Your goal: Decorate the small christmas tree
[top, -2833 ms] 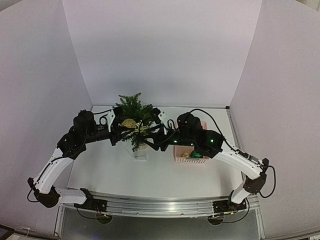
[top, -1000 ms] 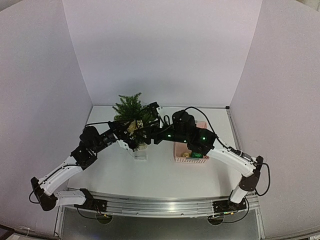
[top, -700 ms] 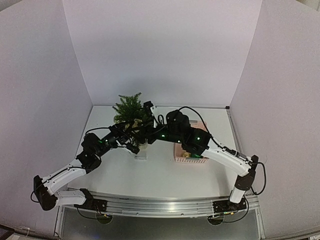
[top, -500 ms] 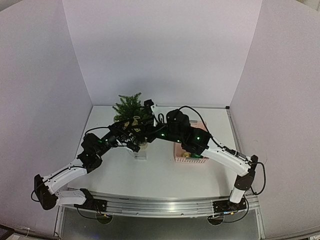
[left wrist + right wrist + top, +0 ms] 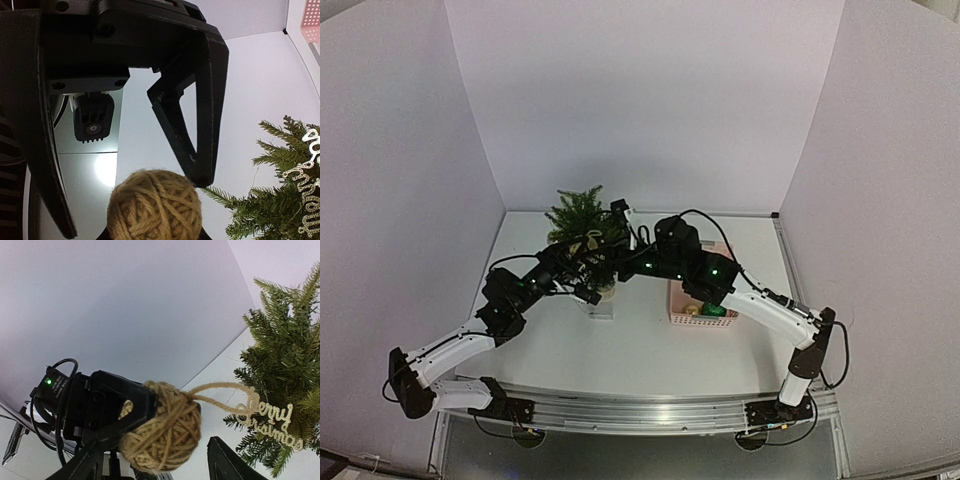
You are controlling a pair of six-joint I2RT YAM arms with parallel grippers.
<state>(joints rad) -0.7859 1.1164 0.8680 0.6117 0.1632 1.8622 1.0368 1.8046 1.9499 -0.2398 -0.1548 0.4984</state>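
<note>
Small christmas tree: bushy, dark green w/ gold sign; left jaws squeeze a twine ball, right jaws spread wide.

On bench: small christmas tree at back, L of centre; basket to its R, small items in it. Merry Christmas sign on tree; twine ball in L hand, close by tree's near side.

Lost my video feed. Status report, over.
Left gripper shut on twine ball. Right gripper open. Small christmas tree upright, sign hung. Nothing between ball and tree.
</note>
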